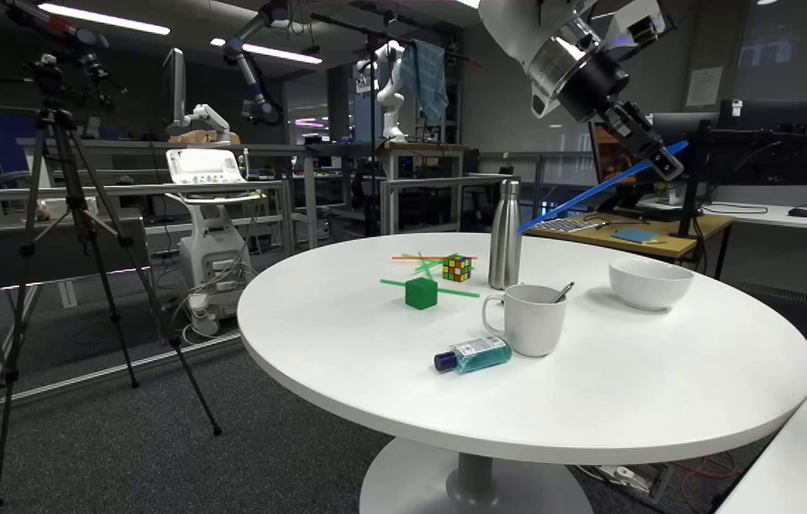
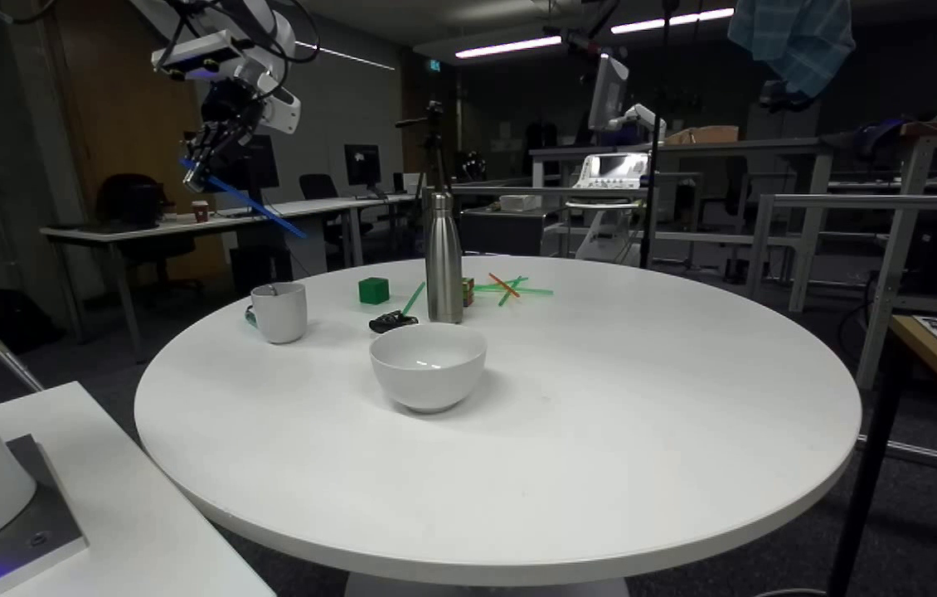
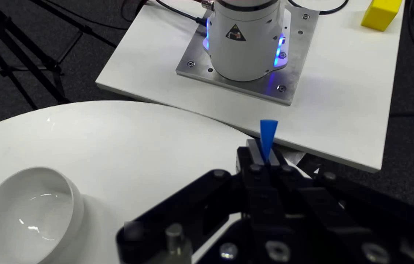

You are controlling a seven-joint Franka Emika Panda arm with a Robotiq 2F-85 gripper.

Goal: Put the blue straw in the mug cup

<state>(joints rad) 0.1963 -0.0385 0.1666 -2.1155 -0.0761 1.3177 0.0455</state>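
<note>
Pinching the blue straw [image 1: 582,197] near one end, the end effector [image 3: 264,152] holds it well above the tabletop [image 1: 632,389], its jaws closed on it. The straw slants downward; its free end is higher than the mug [image 1: 535,325] and, in both exterior views, shows roughly above it. So the grasp looks done, and the carry nearly so; what is left, I judge, is tipping the straw steeper, guiding that free end inside the rim, lowering it and letting go.

The mug stands upright, its opening partly taken up by a thin grey stick [image 1: 563,292] poking over the rim, which could nudge the straw aside. A steel bottle [image 1: 505,239] stands near the mug and might be grazed if the straw swings that way. A small teal bottle [image 1: 478,354] lies at the mug's foot; whether the two touch, I cannot tell. Near the steel bottle are a puzzle cube [image 1: 457,269], a green block [image 1: 421,293], some green straws [image 1: 460,293] and an orange straw [image 1: 435,258], none of which looks in the way. The white bowl [image 1: 650,285] sits well apart from the mug.
</note>
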